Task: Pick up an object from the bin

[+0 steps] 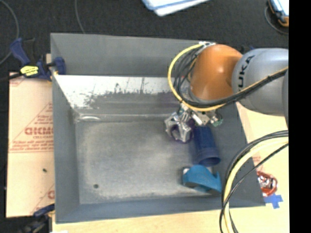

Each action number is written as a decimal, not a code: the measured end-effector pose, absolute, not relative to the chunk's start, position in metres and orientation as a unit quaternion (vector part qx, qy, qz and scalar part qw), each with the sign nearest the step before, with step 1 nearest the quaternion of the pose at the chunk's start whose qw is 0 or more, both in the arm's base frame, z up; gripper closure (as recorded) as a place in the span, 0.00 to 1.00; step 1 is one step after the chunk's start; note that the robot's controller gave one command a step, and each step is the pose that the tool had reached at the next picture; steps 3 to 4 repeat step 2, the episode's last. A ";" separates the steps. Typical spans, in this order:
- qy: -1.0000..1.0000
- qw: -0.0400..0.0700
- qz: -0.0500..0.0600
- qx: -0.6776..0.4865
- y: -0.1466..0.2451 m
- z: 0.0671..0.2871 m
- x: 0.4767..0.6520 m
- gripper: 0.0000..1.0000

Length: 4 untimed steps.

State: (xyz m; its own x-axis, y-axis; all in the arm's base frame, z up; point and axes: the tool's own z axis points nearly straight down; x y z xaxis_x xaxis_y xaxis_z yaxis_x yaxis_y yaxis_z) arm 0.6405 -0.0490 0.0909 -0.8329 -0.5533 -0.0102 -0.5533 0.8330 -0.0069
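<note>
My gripper hangs low in the right half of the bin, below the orange cover, its metal fingers pointing down and left. Nothing shows between them. Just right of it lies a dark blue cup on its side, its open end toward the front of the bin. In front of the cup, near the front right corner, lies a light blue tape dispenser. The gripper is beside the cup's upper end, not around it.
The arm reaches in from the right over the bin's right wall, with black and yellow cables looped around its wrist. The bin's left and middle floor is bare grey metal.
</note>
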 end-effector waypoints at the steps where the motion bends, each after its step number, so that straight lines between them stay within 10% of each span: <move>1: 0.957 0.008 -0.003 -0.289 -0.049 0.108 0.642 1.00; 4: 0.958 0.009 -0.003 -0.288 -0.050 0.124 0.642 1.00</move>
